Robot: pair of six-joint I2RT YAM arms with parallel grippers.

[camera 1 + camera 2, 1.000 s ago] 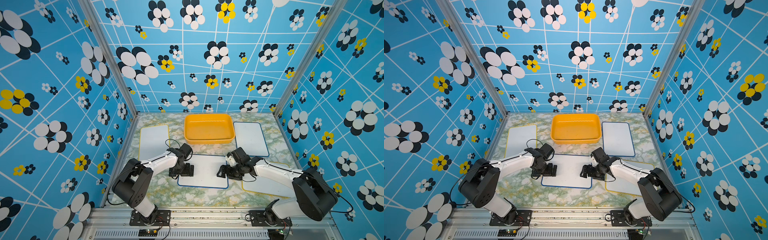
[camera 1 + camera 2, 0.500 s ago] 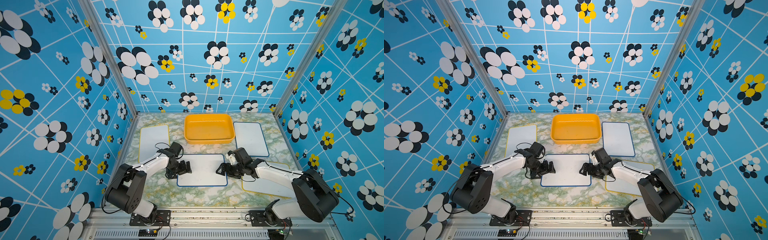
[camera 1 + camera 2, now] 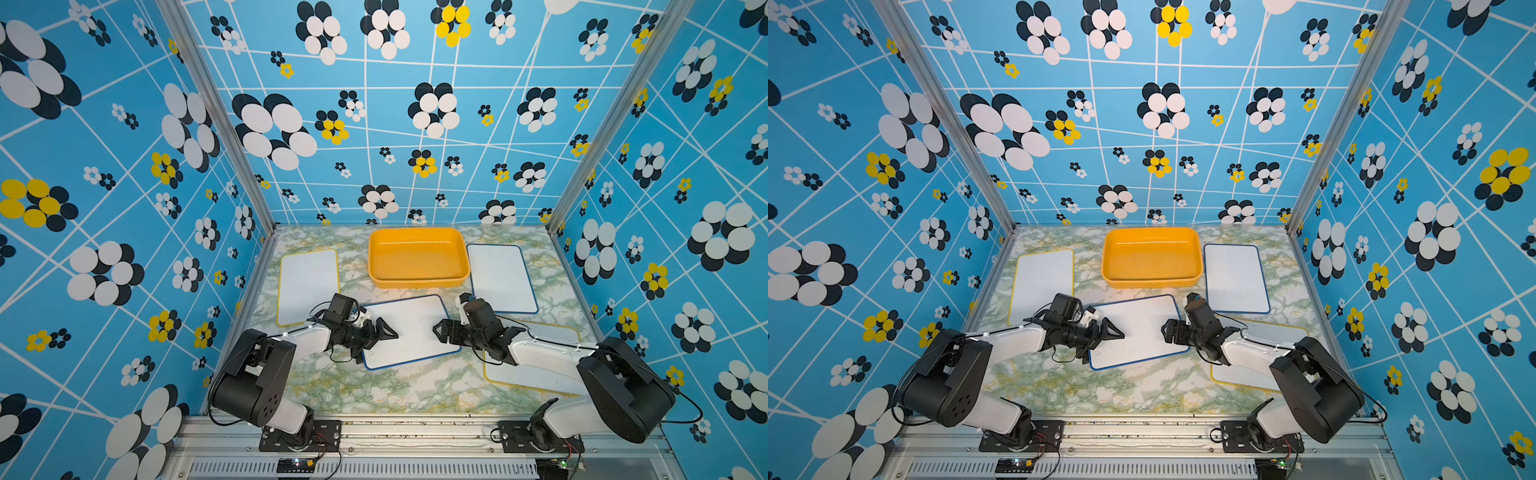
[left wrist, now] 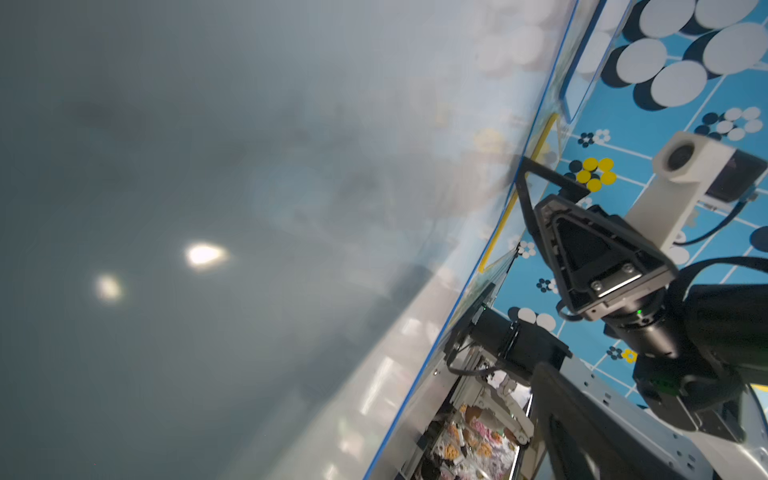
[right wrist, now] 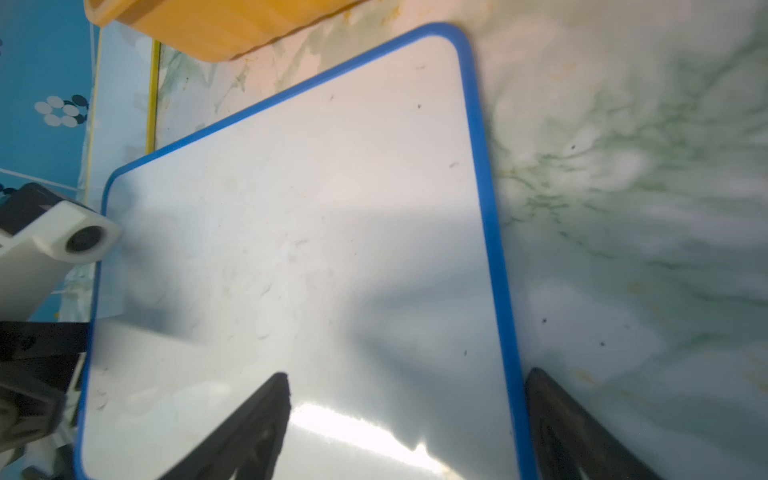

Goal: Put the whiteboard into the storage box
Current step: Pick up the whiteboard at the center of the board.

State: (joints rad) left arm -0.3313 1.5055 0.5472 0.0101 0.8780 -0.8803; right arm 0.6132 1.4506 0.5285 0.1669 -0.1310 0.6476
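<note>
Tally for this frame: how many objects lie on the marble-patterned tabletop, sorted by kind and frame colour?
Blue-framed white rectangular whiteboards: 2
Yellow-framed white rectangular whiteboards: 2
Shallow orange-yellow plastic storage box: 1
Total: 5

My table (image 3: 374,386): green-white marble top, low centre in both top views. Lying on it: orange tub (image 3: 417,284) at the top centre of the table. Yellow-edged whiteboard (image 3: 307,286) left of the tub. Blue-edged whiteboard (image 3: 500,278) just right of the tub. Second blue-edged whiteboard (image 3: 411,328) below the tub, skewed. Second yellow-edged whiteboard (image 3: 515,376) lower right, partly hidden.
</note>
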